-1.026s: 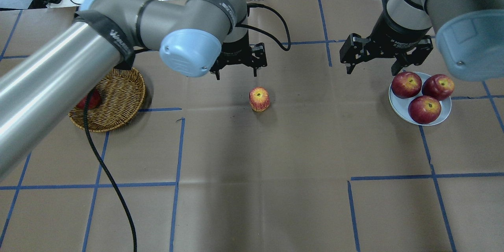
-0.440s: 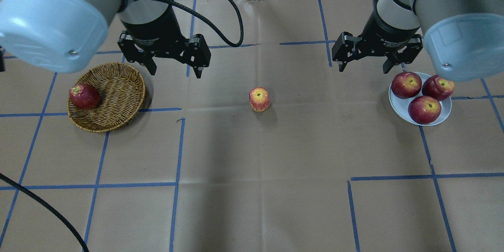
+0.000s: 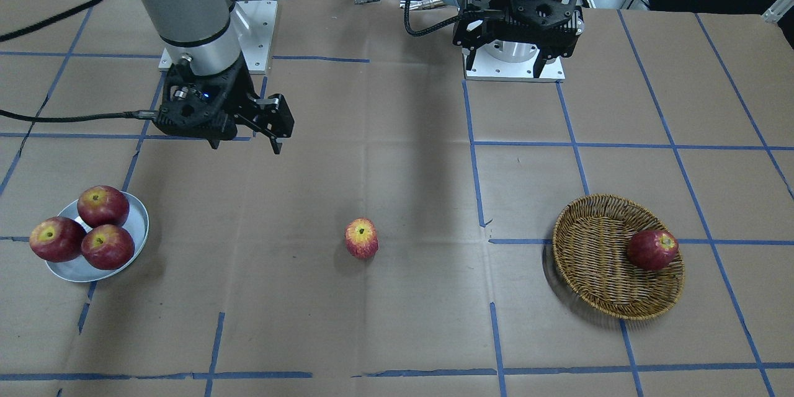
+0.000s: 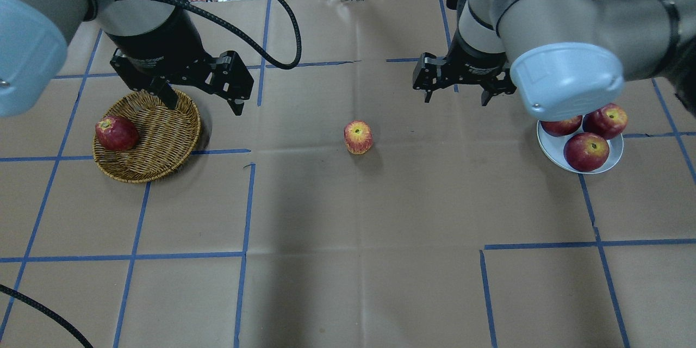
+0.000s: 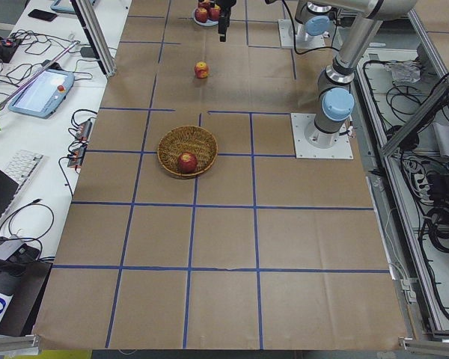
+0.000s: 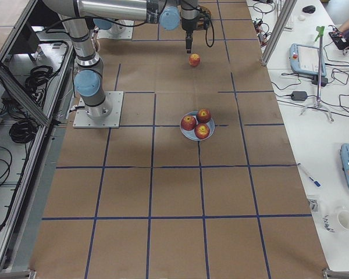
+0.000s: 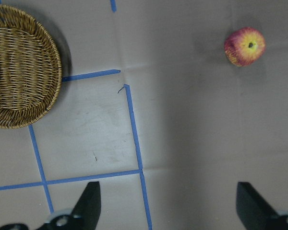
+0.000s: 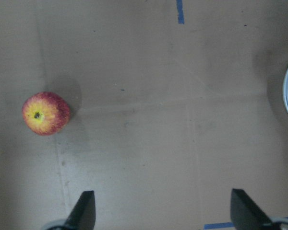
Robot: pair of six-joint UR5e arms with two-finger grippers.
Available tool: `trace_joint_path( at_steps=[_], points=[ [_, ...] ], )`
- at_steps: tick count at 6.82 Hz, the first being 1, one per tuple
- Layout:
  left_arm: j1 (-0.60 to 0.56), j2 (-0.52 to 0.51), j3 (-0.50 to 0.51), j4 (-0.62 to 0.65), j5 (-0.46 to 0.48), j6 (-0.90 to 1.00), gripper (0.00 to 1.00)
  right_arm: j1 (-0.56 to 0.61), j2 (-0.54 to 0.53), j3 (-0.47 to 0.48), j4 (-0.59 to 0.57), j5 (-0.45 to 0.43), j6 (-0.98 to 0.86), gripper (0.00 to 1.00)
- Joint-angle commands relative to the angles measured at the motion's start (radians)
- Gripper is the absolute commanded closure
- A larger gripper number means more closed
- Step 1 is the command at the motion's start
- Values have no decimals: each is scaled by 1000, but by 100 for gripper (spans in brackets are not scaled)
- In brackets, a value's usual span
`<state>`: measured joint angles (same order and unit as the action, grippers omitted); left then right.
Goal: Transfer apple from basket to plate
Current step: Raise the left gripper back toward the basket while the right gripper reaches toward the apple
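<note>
The apple (image 4: 358, 137), red with a yellow-orange blush, stands alone on the brown paper at the table's middle, outside the basket; it also shows in the front view (image 3: 361, 238) and both wrist views (image 7: 245, 46) (image 8: 46, 113). The wicker basket (image 4: 163, 119) at the left holds one darker red apple (image 4: 116, 133). The pale plate (image 4: 552, 149) at the right holds three red apples (image 4: 586, 151). My left gripper (image 4: 204, 102) is open and empty, raised between basket and apple. My right gripper (image 4: 455, 99) is open and empty, raised between apple and plate.
Blue tape lines cross the brown paper table cover. A black cable (image 4: 49, 312) trails at the lower left. The arms' base plates (image 3: 515, 65) sit at the robot's edge of the table. A desk with tablets and cables runs along the table's long side opposite the arms.
My left gripper has pulled away from above the apple to the left, near the basket. My right gripper has moved left from over the plate toward the middle. The apple has not moved.
</note>
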<state>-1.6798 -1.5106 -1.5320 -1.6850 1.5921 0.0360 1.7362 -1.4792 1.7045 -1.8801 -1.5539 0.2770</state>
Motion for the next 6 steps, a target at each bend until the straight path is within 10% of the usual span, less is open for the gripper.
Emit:
trace_joint_path(
  at_steps=[1, 6],
  points=[
    [52, 6, -17, -7, 0, 117, 1, 116, 133, -29, -118, -17, 117, 0],
    [52, 20, -68, 19, 2, 113, 1, 227, 402, -57, -352, -95, 195, 0]
  ],
)
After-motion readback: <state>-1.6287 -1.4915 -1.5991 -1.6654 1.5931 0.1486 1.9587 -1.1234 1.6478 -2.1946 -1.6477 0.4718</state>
